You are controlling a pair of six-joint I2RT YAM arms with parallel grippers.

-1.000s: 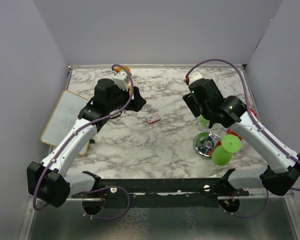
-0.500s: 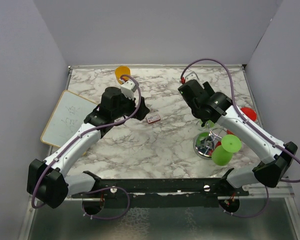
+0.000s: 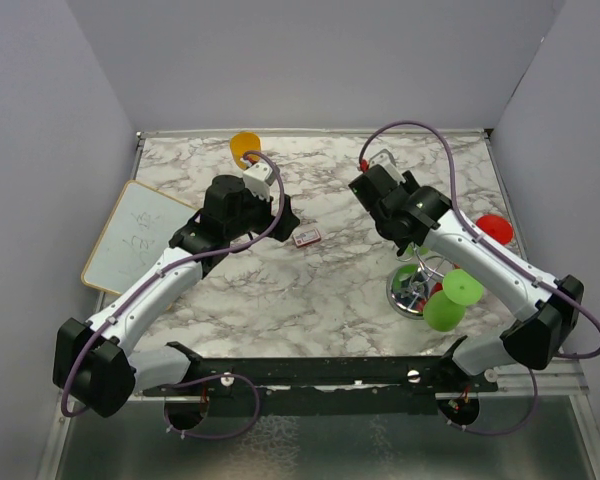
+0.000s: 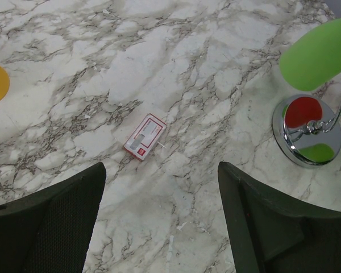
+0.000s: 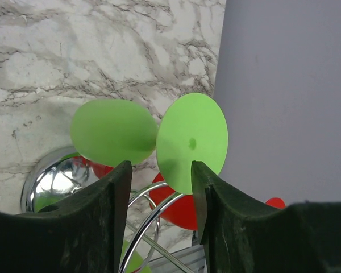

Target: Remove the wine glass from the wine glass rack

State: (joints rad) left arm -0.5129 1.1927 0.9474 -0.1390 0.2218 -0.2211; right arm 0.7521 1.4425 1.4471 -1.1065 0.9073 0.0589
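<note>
The chrome wine glass rack stands at the right front on its round shiny base. A green wine glass hangs on it. In the right wrist view its flat foot and a green bowl show beyond the rack's wire arms. My right gripper is closing and just behind the rack. In its own view the right gripper frames a wire arm without touching it. My left gripper is open and empty over the table's middle, and it shows that way in the left wrist view.
A small red and white card lies mid-table and also shows in the left wrist view. An orange glass lies at the back. A red glass hangs on the rack at the right. A whiteboard lies at the left. Grey walls enclose the table.
My right arm has turned its wrist and lowered its gripper a little. My left gripper has shifted a little to the right, uncovering the orange glass.
</note>
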